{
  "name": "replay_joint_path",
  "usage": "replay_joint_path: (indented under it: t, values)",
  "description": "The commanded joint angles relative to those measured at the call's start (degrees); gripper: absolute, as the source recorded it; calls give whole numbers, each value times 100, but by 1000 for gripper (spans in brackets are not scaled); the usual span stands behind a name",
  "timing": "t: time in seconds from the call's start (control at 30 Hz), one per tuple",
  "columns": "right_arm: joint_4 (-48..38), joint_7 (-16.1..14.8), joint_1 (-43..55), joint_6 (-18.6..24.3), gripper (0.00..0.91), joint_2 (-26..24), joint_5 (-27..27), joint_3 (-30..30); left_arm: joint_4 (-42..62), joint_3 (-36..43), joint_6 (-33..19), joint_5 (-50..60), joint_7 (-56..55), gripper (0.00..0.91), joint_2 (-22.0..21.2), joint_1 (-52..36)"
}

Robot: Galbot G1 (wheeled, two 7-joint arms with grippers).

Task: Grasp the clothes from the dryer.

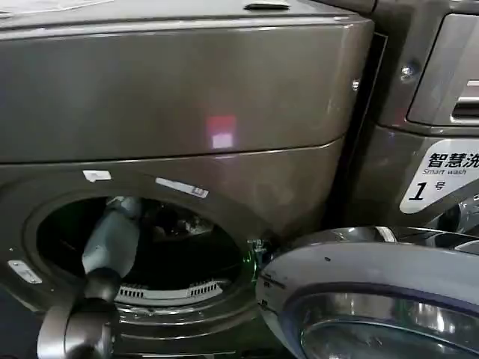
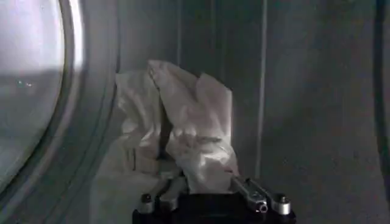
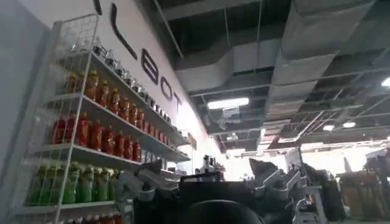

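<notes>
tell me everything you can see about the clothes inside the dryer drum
The clothes are a small crumpled bundle of white to light-grey fabric, creased and folded, standing heaped inside the drum of the dryer. The bundle leans against the drum's grey inner wall, beside the curved rim. The left end effector sits right at its lower edge, fingers either side of the fabric; whether they have closed on it cannot be told.
</notes>
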Motion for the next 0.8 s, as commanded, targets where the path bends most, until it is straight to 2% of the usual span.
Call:
replay_joint_path:
  t: [0.03, 0.13, 0.23, 0.27, 0.37, 0.4, 0.47, 0.53, 0.6, 0.67, 0.8]
  values:
    - [129, -37, 13, -72, 907, 52, 107, -50, -880, -138, 153, -1961, -2343, 0, -209, 228]
    - [198, -77, 21, -116, 907, 44, 115, -81, -1188, -112, 383, -2354, -3501, 0, -373, 299]
    - [279, -72, 32, -179, 907, 46, 104, -113, -1595, -82, 470, -2555, -3934, 0, -431, 464]
    - [289, -77, 37, -196, 907, 49, 85, -117, -1699, -76, 707, -2748, -4097, 0, -444, 531]
    - [285, -92, 49, -164, 907, 48, 68, -144, -2219, -45, 924, -3090, -4882, 0, -578, 658]
    - [288, -78, 67, -134, 907, 50, 72, -157, -2354, -34, 1136, -3237, -5118, 0, -619, 699]
    - [374, -35, 83, -299, 907, 66, -36, -159, -2636, -28, 1458, -3804, -5495, 0, -681, 789]
    - [627, 40, 93, -735, 907, 99, -38, -113, -2928, 6, 1729, -4310, -5885, 0, -780, 928]
    - [645, 65, 121, -581, 907, 122, -11, -151, -3169, 42, 1897, -4561, -6250, 0, -867, 1042]
    - [566, 21, 120, -61, 907, 156, 190, -275, -3393, 96, 2080, -4978, -6484, 0, -918, 1167]
    - [534, -30, 117, -36, 907, 191, 151, -260, -3603, 140, 2068, -5169, -6766, 0, -1005, 1308]
